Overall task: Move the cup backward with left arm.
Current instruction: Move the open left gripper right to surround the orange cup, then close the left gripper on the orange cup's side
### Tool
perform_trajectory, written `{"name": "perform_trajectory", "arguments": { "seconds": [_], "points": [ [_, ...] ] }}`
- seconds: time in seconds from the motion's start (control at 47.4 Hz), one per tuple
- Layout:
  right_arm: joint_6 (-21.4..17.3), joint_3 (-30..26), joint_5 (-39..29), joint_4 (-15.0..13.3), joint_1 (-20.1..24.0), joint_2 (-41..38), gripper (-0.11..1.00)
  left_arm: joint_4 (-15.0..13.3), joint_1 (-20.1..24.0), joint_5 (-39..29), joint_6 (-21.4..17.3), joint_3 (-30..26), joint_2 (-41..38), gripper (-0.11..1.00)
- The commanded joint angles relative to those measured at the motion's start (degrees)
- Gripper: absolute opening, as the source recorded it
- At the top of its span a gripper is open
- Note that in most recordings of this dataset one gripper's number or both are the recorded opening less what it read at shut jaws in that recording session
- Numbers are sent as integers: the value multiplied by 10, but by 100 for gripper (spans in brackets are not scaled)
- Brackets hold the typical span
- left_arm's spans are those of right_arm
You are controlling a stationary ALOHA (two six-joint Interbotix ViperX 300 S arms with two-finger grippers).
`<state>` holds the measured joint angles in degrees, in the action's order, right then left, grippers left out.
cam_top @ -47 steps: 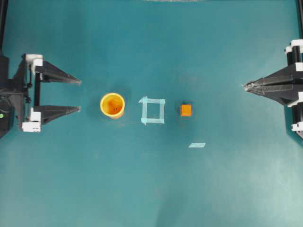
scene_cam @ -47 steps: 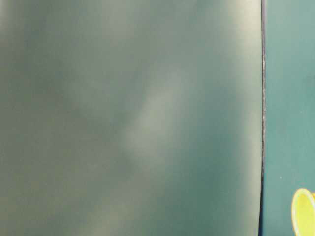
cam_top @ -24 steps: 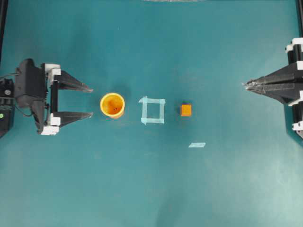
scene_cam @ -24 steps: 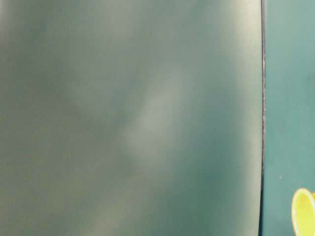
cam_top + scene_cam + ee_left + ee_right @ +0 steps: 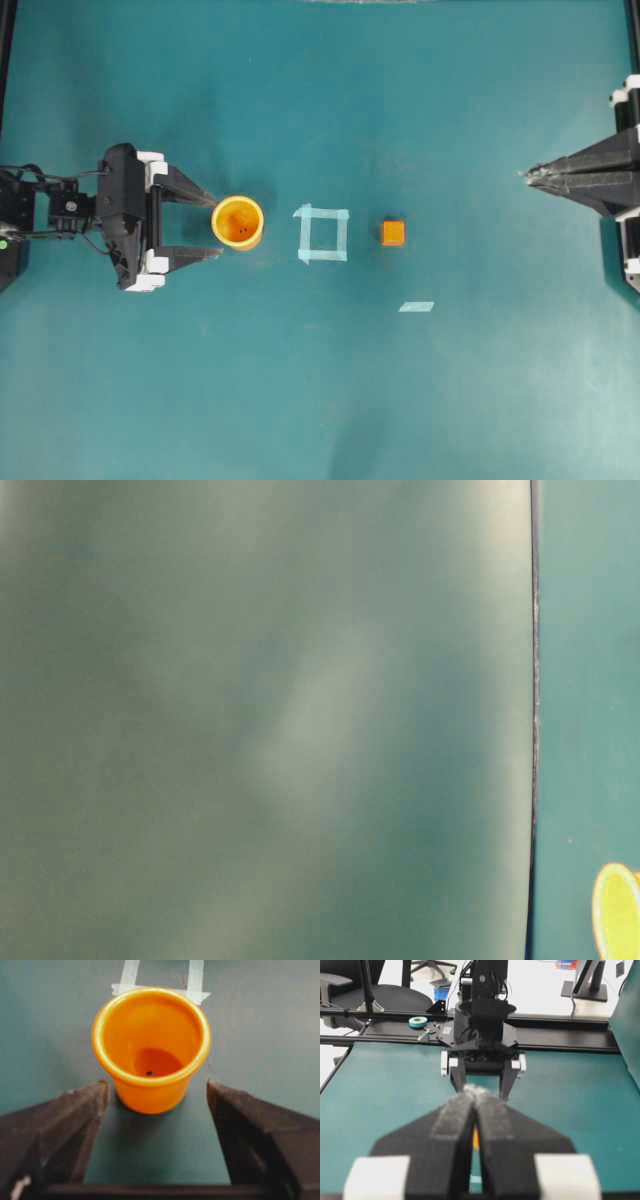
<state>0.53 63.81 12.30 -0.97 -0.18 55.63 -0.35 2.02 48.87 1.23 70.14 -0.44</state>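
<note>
- The teal surface (image 5: 320,400) spreads wide and bare around my left end effector (image 5: 212,225); beyond its tips there is long open room, and much bare room to either side as well.
- My left arm (image 5: 60,205) reaches in from one edge of the surface. Its end effector is spread wide and holds nothing.
- My right end effector (image 5: 522,178) waits far ahead of my left one, at the opposite edge, fingers pressed together and empty.
- A square outline of pale tape (image 5: 323,234) lies flat just past the cup, straight ahead of my left end effector.
- The cup (image 5: 238,222) stands upright right at my left fingertips, which flank its near side. In the wrist view it sits centred just beyond the gap, not yet touched.
- I judge the cup light, stiff, smooth plastic, likely slippery and easy to tip. The flared, thick rim suggests gripping lower on the narrower wall, from both sides.
- A small orange cube (image 5: 393,233) sits beyond the tape square, well apart from the cup.
- A short tape strip (image 5: 416,306) lies farther out, off to one side.
</note>
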Motion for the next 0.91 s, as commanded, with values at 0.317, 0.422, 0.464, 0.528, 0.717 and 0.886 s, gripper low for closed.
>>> {"name": "perform_trajectory", "arguments": {
  "seconds": [0.317,0.422,0.464,0.528,0.717,0.886],
  "points": [
    [0,-20,2,-2,0,1,0,-1,13,59,0,-27,-66,77],
    [0,-21,1,-2,0,1,0,0,16,62,-2,-38,-69,77],
    [0,-21,1,-3,-1,1,0,0,16,62,-3,-41,-69,77],
    [0,-21,-1,-2,-1,1,0,0,16,62,-3,-47,-71,77],
    [0,-21,-5,-2,0,1,0,2,14,61,-2,-59,-74,77],
    [0,-21,-9,-3,0,0,0,2,9,57,-2,-71,-79,77]
  ]
}}
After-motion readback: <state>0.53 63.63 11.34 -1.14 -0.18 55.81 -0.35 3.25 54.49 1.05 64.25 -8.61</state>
